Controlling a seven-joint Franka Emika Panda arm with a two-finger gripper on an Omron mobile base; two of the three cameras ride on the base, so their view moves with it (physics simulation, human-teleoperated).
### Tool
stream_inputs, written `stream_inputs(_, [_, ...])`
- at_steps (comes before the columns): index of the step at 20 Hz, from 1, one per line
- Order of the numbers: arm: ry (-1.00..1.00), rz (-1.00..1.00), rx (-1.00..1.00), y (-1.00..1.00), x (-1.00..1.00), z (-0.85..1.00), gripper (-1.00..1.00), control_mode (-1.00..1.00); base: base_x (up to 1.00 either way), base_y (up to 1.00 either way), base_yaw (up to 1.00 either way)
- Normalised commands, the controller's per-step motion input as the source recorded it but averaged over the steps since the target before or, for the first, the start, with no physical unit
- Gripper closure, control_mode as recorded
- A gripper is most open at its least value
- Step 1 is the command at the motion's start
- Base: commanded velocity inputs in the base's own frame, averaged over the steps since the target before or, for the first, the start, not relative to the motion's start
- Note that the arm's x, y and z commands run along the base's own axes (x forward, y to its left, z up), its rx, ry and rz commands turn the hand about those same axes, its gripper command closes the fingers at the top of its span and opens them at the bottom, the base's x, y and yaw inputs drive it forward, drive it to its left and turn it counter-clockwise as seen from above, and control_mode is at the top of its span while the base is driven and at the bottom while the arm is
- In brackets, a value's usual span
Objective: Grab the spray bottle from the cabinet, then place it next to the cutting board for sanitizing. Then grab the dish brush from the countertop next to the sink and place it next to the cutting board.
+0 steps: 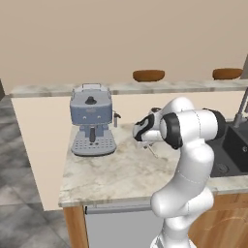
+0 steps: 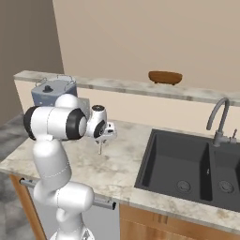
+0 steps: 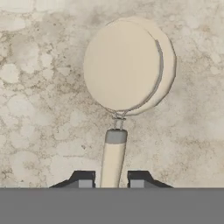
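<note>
Gripper (image 3: 112, 183) sat over the countertop (image 1: 121, 174), fingers narrow, one on each side of the dish brush (image 3: 127, 70) handle; whether the pads actually pinched it could not be told. In the hand view the brush's round pale head lay ahead of the fingertips with the handle running back between them. From the right base view the brush (image 2: 100, 146) hung below the gripper (image 2: 108, 133), handle pointing down toward the stone; contact with the slab unclear. In the left base view the brush (image 1: 153, 151) showed as a thin stick beside the wrist.

Grey-blue coffee machine (image 1: 92, 127) stood on the counter, near the arm on its left, apart from the brush. Dark sink (image 2: 187, 168) with metal faucet (image 2: 220, 119) sat to the right, well apart from the gripper. Raised ledge (image 2: 136, 86) ran behind, with a brown stool beyond it; a second stool (image 1: 226, 73) showed further along in the left base view.

Open bare stone lay between coffee machine and sink and toward the front edge. Counter's left end dropped off just past the coffee machine.
</note>
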Motion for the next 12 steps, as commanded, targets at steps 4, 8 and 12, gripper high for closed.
stream_inputs(4, [-0.03,0.0,0.0,0.17,-0.2,0.0,1.0,-1.0,0.0,0.0,0.0])
stream_inputs(8, [-0.04,0.0,0.0,0.0,-0.38,0.05,1.0,-1.0,0.0,0.0,0.0])
stream_inputs(12, [-0.13,-0.06,0.01,-0.3,-0.65,0.49,1.0,-1.0,0.0,0.0,0.0])
